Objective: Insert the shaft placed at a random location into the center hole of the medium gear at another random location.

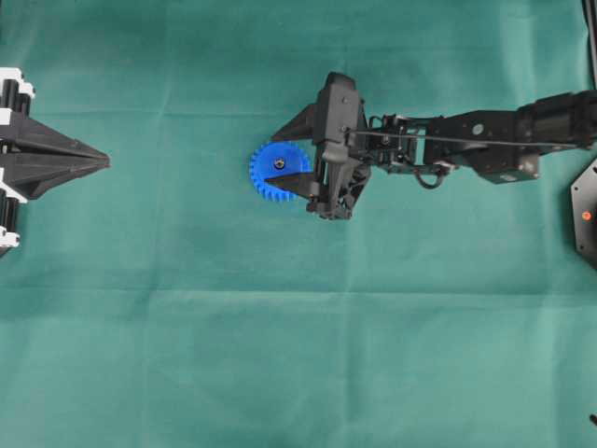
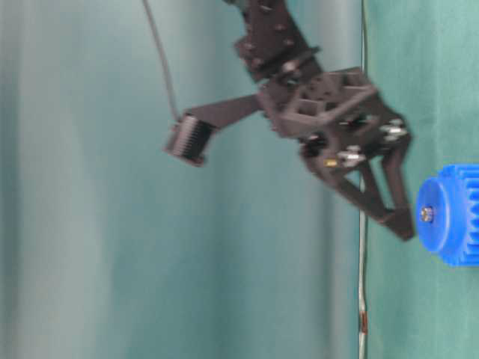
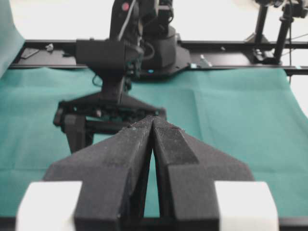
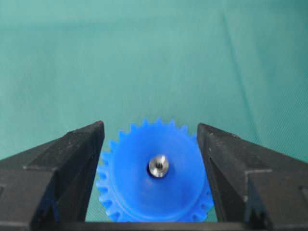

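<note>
My right end effector [image 4: 150,144] stands with its fingers wide apart, gripping nothing; between and just below them lies the medium gear [image 4: 154,175], flat on the green bench [image 1: 280,355]; the shaft [image 4: 158,166] sits upright in the center hole, its shiny end showing; my left end effector [image 1: 104,161] rests far off, fingers pressed together, empty.

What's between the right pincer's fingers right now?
The gear, with the shaft seated in its hole. The right pincer is open, fingers clear of both. Right wrist view shows it.
</note>
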You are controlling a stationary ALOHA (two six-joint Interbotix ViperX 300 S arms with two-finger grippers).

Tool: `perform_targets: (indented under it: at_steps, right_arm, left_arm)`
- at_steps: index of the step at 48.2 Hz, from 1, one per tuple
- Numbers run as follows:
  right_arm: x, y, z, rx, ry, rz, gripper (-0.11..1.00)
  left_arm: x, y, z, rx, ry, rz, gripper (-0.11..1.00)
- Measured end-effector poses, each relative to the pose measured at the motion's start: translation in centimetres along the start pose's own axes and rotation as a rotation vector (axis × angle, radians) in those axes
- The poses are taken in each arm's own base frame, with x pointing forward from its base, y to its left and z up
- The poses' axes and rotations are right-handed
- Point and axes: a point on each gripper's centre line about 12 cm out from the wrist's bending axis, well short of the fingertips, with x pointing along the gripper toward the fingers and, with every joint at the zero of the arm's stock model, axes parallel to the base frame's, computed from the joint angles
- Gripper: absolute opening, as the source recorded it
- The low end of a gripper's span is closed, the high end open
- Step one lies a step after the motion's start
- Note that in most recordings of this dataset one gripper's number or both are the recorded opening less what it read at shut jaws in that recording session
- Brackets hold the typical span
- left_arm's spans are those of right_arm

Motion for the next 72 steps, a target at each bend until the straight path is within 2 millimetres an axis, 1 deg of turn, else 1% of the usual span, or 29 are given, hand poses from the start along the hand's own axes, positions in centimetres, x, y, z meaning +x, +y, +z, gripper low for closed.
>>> perform_targets:
  at_steps: [5,12,17,24,33,49,55,63,72]
  right_arm:
    - [-1.1,0.0,1.3,0.0,-0.014,0.001,0.79]
    - [-2.6,0.0,2.4,-0.001,-0.021,0.002,0.79]
    - [-4.3,0.0,3.3,-0.001,-0.038,0.003,0.79]
    - [-6.6,0.0,3.9,0.0,-0.068,0.003,0.79]
    - [-9.7,0.0,3.6,0.0,-0.097,0.003,0.79]
    - [-15.4,-0.1,1.7,0.0,-0.127,0.004,0.79]
    - [-17.3,0.0,1.0,0.001,-0.12,0.006,0.79]
    - [-19.1,0.0,0.4,0.001,-0.1,0.008,0.79]
    - [-20.1,-0.1,0.0,0.002,-0.098,0.007,0.79]
  left_arm:
    - [0.0,0.0,0.0,0.0,0.0,0.0,0.0]
    - [0.0,0.0,0.0,0.0,0.0,0.0,0.0]
    - [0.0,0.0,0.0,0.0,0.0,0.0,0.0]
    - [0.0,0.0,0.0,-0.002,0.0,0.0,0.0]
    - [0.0,0.0,0.0,-0.002,0.0,0.0,0.0]
    - [0.0,0.0,0.0,0.0,0.0,0.0,0.0]
    - [0.0,0.0,0.0,-0.002,0.002,0.0,0.0]
    - [0.0,0.0,0.0,-0.002,0.002,0.0,0.0]
    - [0.0,0.0,0.0,0.0,0.002,0.0,0.0]
